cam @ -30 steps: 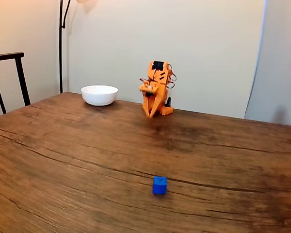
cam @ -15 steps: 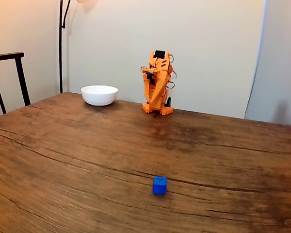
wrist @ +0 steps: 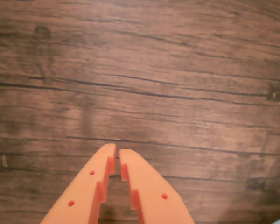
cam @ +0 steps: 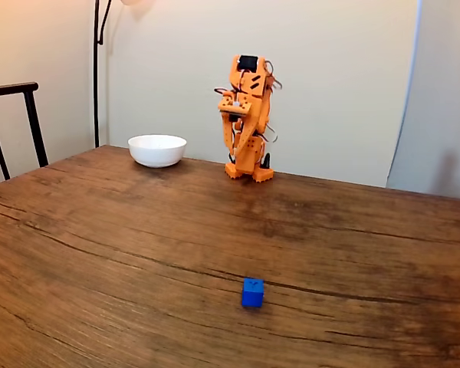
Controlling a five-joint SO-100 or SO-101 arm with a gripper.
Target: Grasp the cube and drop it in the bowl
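Where the fixed view starts, at the near edge, we get a dark brown wooden table (cam: 100, 253) with heavy grain and long dark cracks running left to right. We see the cube (cam: 252, 292), small and bright blue, sitting flat on the near part of that surface, slightly right of centre, nothing touching it. Mid-table is bare wood, darker stain patches toward the right.

Far side of the table: the orange arm (cam: 247, 115) stands on its base just beside the far edge, folded upright, wires looping off its right side. We can't read the fingers from this camera. The bowl (cam: 157, 149), plain white, sits left of the arm's base, near it but apart, also close to the far edge. Cube is well apart from both.

In the wrist view we see the gripper (wrist: 117, 154) coming in from the bottom edge, both orange fingers nearly together at the tips with just a thin slit between, nothing held. It points down over bare wood grain.

Behind the table: cream wall, a black lamp pole (cam: 96, 69) at far left, a dark chair back (cam: 15, 123) at the left edge, and a pale grey panel (cam: 437, 100) on the far right.
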